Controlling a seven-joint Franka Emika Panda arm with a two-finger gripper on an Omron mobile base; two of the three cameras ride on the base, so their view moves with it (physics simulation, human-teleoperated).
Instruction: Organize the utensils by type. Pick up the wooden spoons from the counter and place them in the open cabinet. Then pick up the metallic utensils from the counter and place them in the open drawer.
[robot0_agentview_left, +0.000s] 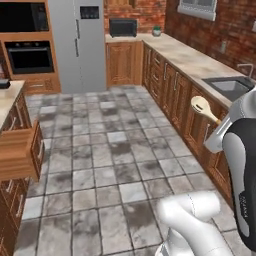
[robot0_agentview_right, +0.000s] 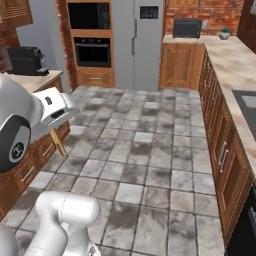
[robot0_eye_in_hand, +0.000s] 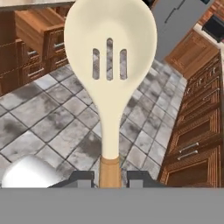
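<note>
Cream slotted wooden spoon (robot0_eye_in_hand: 109, 65), three slits, brown handle pinched by the end effector (robot0_eye_in_hand: 109, 178).

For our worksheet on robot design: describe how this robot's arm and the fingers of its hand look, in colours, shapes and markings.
The arm is made of glossy white rounded shells joined by dark, near-black joint sections. One dark joint carries a small pale marking, too small to read. The hand is a white boxy block. The fingers are small, dark grey and squared-off.
</note>
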